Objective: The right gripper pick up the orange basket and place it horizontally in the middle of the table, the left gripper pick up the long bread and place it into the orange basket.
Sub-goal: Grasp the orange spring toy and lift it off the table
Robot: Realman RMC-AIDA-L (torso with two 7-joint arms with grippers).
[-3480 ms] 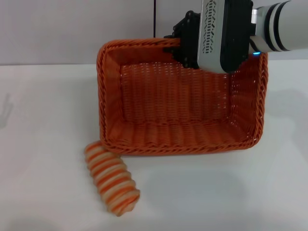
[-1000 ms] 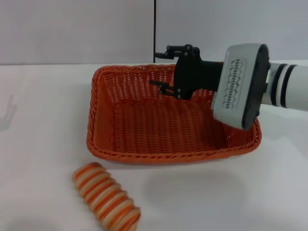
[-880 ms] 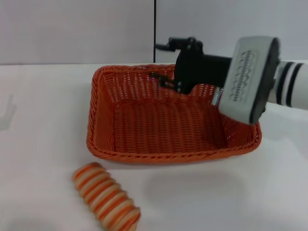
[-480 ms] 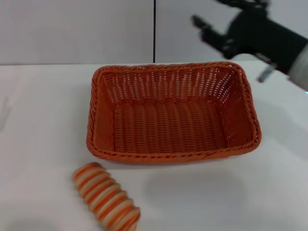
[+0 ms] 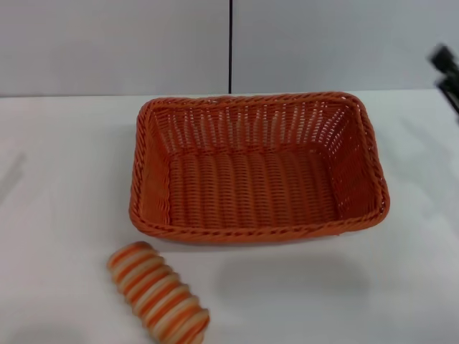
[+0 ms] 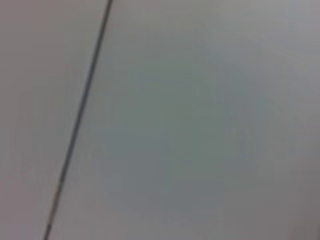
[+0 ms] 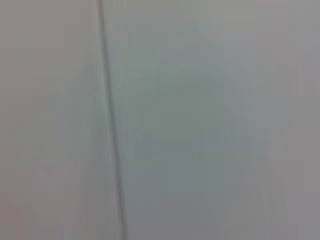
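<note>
The orange basket (image 5: 258, 168) lies flat and upright on the white table (image 5: 64, 165), near its middle, with its long side across the head view. It holds nothing. The long bread (image 5: 158, 295), striped orange and cream, lies on the table in front of the basket's front left corner, apart from it. My right gripper (image 5: 449, 74) shows only as two blurred black fingertips at the far right edge, above the table and well clear of the basket, spread apart with nothing between them. The left gripper is out of view.
The grey wall (image 5: 107, 43) behind the table has a dark vertical seam (image 5: 230, 43). Both wrist views show only that wall (image 6: 200, 125) (image 7: 200, 125) and the seam (image 6: 80, 115) (image 7: 110, 115).
The right gripper let go of the basket's far rim, rose and drew away to the right until only its fingertips show. Basket now rests flat; bread has not moved in the last second.
</note>
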